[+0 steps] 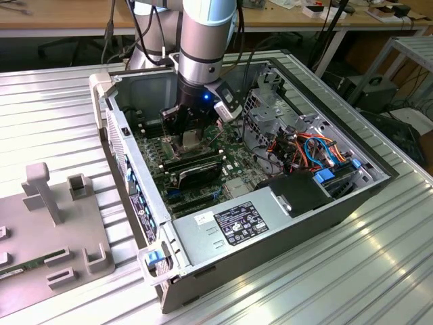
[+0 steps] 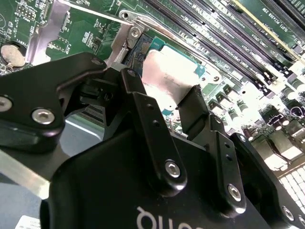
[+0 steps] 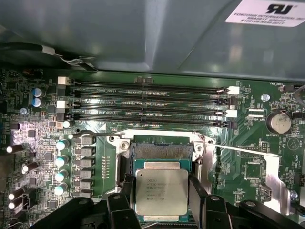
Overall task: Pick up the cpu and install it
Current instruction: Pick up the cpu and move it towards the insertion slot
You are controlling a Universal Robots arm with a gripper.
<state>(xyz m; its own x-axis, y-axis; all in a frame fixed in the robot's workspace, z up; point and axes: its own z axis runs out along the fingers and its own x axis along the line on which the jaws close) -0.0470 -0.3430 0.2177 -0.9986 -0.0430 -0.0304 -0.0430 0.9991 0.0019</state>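
The black two-finger gripper (image 1: 189,134) is closed on the small square silver-topped cpu (image 3: 161,191), with its fingers (image 2: 143,102) pressing opposite edges. The chip sits over the dark open motherboard socket (image 3: 162,151), whose contacts partly show. Pickup looks done, seating not yet.

Ribbed aluminium table (image 1: 352,271); wooden benches (image 1: 61,20) behind; grey rack (image 1: 414,49) at exterior view's right.
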